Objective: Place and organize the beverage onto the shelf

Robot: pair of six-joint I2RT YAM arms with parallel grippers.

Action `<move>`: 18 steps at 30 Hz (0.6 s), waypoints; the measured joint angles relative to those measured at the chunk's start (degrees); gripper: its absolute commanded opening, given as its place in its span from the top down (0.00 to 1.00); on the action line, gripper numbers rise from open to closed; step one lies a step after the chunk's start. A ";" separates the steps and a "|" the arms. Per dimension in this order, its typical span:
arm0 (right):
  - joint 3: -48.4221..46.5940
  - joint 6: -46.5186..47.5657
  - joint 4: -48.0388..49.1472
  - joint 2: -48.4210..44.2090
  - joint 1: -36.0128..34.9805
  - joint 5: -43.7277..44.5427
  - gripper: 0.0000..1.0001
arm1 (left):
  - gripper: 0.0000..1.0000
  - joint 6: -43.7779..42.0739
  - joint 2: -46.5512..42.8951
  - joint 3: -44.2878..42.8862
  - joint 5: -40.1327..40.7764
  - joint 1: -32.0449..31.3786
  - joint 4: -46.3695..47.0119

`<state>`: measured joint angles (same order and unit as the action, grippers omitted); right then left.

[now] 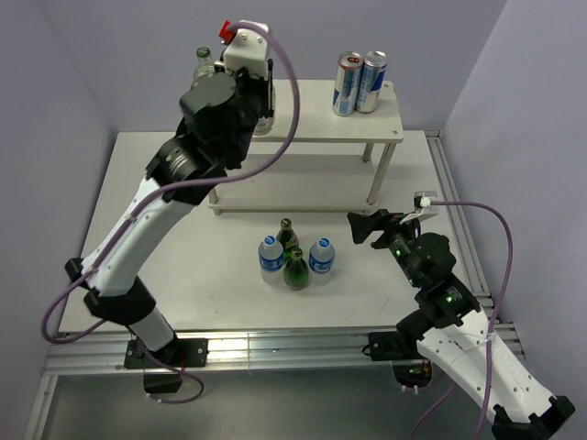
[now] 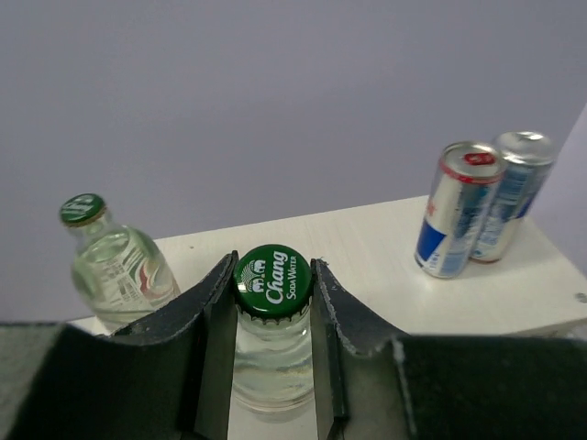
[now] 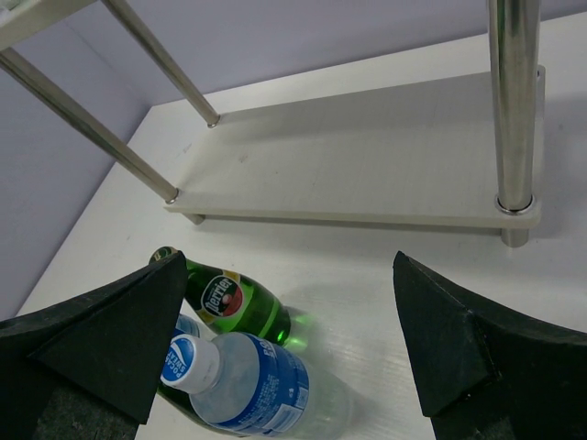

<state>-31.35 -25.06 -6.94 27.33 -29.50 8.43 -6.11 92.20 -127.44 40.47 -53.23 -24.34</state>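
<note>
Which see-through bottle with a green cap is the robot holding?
The clear bottle with the Chang cap, pinched in the left gripper. The other clear bottle stands free beside it, untouched.

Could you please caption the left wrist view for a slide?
Left fingers clamp a Chang soda water bottle at the shelf top, between a second clear bottle and two cans.
</note>
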 measured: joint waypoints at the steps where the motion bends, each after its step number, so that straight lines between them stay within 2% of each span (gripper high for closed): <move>1: 0.00 0.00 0.00 -0.13 0.00 0.07 0.00 | 1.00 0.46 1.90 -1.51 -1.29 1.66 -0.96; 5: 0.00 0.00 0.02 -0.42 0.00 0.15 0.00 | 1.00 2.97 8.52 -6.14 -6.99 8.24 -5.11; 8: 0.00 0.00 -0.02 -0.42 0.00 0.17 0.00 | 1.00 4.83 11.50 -6.99 -10.14 12.39 -4.33; 14: 0.00 0.00 -0.02 -0.50 0.00 0.17 0.00 | 1.00 8.79 11.69 -7.08 -14.29 18.53 -3.89; 18: 0.00 0.00 -0.02 -0.50 0.00 0.17 0.00 | 1.00 10.10 11.69 -7.04 -15.69 20.31 -3.80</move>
<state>-31.35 -25.06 -6.96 26.83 -29.50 8.60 3.99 103.90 -134.47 24.77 -32.93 -28.14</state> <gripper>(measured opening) 0.998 0.355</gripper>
